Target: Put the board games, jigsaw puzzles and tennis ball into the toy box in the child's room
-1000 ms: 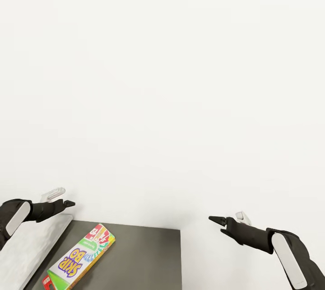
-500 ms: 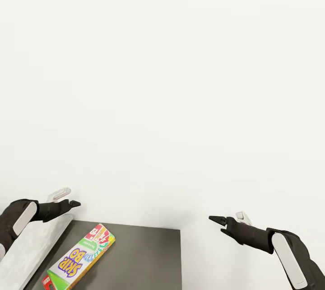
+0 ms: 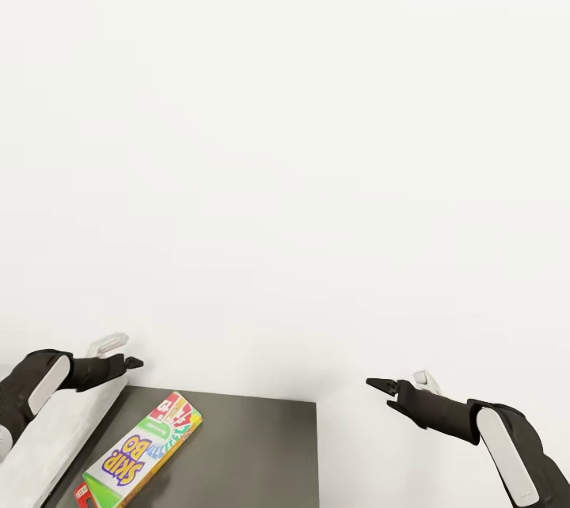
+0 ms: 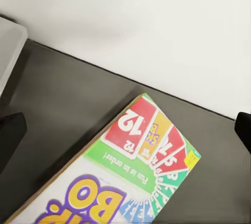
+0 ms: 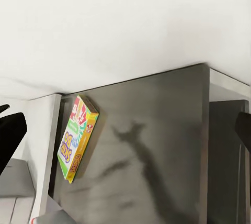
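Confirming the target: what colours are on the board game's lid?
Board game: green, red and white with yellow letters; clearest in the left wrist view.

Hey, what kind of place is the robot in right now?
Probably an indoor room, maybe a child's or family room. A green-red Skip-Bo board game lies flat on the dark grey section of a desk, beside a paler top, against a plain white wall.

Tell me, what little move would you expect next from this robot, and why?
Probably the left gripper should dip toward the game box. The box lies flat on the dark surface, untouched, just below and ahead of that open gripper. The right gripper hangs farther off, beyond the surface's edge.
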Robot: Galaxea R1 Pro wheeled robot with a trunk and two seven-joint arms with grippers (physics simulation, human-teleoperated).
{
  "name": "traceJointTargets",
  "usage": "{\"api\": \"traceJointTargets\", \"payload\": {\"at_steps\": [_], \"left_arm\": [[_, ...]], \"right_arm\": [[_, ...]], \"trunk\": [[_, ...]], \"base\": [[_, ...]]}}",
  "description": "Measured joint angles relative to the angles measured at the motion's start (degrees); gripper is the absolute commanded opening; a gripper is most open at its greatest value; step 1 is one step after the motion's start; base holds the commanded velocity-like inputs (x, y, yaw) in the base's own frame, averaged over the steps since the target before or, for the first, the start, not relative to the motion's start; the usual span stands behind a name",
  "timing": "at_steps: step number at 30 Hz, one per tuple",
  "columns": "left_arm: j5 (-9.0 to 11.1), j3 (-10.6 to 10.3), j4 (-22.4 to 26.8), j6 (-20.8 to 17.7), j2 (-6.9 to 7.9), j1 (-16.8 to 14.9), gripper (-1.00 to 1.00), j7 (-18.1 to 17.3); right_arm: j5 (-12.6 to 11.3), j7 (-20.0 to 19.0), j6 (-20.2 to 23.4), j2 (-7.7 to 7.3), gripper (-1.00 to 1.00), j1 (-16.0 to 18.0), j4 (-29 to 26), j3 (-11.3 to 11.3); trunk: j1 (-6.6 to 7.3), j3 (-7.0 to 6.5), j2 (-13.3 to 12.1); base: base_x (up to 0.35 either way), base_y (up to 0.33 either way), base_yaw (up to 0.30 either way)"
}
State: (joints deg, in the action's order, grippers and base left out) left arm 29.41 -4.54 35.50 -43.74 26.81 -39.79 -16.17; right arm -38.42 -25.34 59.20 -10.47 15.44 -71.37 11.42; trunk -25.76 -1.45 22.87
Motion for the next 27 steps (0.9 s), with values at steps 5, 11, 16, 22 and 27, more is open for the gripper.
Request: {"api": "traceJointTargets", "payload": {"at_steps": [5, 11, 16, 22, 27], "left_arm": [[-0.33, -0.92, 0.0, 0.01, -0.04, 0.0, 1.0, 0.0], [-0.41, -2.42, 0.0, 0.05, -0.06, 0.0, 1.0, 0.06], [-0.42, -3.94, 0.0, 0.05, -0.07, 0.0, 1.0, 0.09], [-0.42, -4.34, 0.0, 0.13, -0.14, 0.0, 1.0, 0.09], [-0.42, -4.38, 0.0, 0.14, -0.15, 0.0, 1.0, 0.09]], "right_arm": [[0.0, 0.0, 0.0, 0.0, 1.0, 0.0, 0.0, 0.0], [0.0, 0.0, 0.0, 0.0, 1.0, 0.0, 0.05, 0.0], [0.0, 0.0, 0.0, 0.0, 1.0, 0.0, 0.08, 0.0], [0.0, 0.02, 0.0, 0.0, 1.0, 0.0, 0.15, -0.02], [0.04, 0.08, 0.0, 0.0, 1.0, 0.01, 0.29, -0.11]], "trunk": [[0.0, 0.0, 0.0], [0.0, 0.0, 0.0], [0.0, 0.0, 0.0], [0.0, 0.0, 0.0], [0.0, 0.0, 0.0]], "base": [[0.0, 0.0, 0.0], [0.0, 0.0, 0.0], [0.0, 0.0, 0.0], [0.0, 0.0, 0.0], [0.0, 0.0, 0.0]]}}
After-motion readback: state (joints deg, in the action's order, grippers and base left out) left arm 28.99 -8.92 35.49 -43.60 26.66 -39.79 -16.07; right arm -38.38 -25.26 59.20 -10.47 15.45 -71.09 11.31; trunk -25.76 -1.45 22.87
